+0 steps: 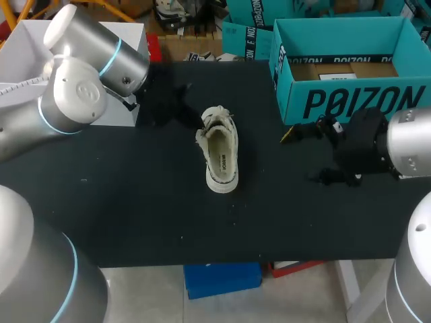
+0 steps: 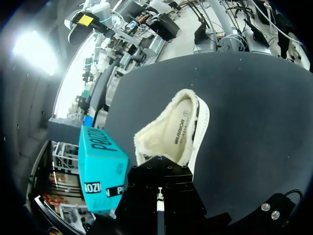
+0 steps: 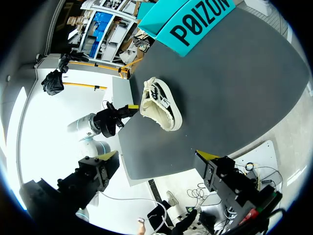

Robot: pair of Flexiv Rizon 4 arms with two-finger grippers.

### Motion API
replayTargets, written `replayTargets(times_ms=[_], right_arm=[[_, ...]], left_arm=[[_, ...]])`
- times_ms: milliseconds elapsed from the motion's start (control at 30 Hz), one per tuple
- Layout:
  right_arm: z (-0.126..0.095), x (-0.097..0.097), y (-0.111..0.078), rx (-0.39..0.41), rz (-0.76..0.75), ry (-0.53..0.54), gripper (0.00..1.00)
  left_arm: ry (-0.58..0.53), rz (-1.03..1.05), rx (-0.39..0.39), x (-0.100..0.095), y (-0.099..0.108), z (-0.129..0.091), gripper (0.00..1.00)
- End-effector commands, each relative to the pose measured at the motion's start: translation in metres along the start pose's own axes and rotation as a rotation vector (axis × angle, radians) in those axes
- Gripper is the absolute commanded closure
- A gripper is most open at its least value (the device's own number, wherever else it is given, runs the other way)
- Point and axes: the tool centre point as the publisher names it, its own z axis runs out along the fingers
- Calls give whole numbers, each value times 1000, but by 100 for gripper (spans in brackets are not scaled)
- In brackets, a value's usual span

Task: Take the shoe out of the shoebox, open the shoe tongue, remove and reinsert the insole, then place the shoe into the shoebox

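- Standing upright on its sole, the shoe [image 1: 220,151] sits mid-table [image 1: 135,202], well apart from the box [image 1: 350,101]. It is out of the box, so the tongue and insole work appears to be the step in hand.
- Right gripper [image 3: 157,155]: spread wide and holding nothing. It hovers between shoe and box, clear of both.
- Left gripper [image 3: 122,113]: close to the shoe's laced end. It is closed, and no contact with the shoe is evident.
- Recommendation: steady the shoe at the heel with one gripper while the other lifts the tongue [image 1: 214,121]. Nothing else holds the shoe, so it may slide or tip on the table.
- Recommendation: pinch the insole [image 1: 222,158] at its heel edge, where the opening is widest, and draw it up and back rather than straight out.
- Shoe: cream, low-cut and soft-walled, with a fleecy lining and dark patterning along the side. The collar will likely give under pressure.
- Insole: flat, pale and printed, lying inside the shoe. It probably bends easily.
- Box: teal card, straight-walled, lid off.
- Table: dark, matte and even.
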Motion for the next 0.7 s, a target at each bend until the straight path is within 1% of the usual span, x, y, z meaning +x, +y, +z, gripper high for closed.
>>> replayTargets(times_ms=[33, 300, 500, 700], right_arm=[[2, 0, 0, -1, 0, 0, 0], [2, 0, 0, -1, 0, 0, 0], [2, 0, 0, -1, 0, 0, 0], [2, 0, 0, -1, 0, 0, 0]], left_arm=[[10, 9, 4, -3, 2, 12, 100], [38, 8, 22, 3, 2, 26, 100], [45, 0, 31, 6, 2, 32, 100], [46, -1, 43, 4, 0, 36, 100]])
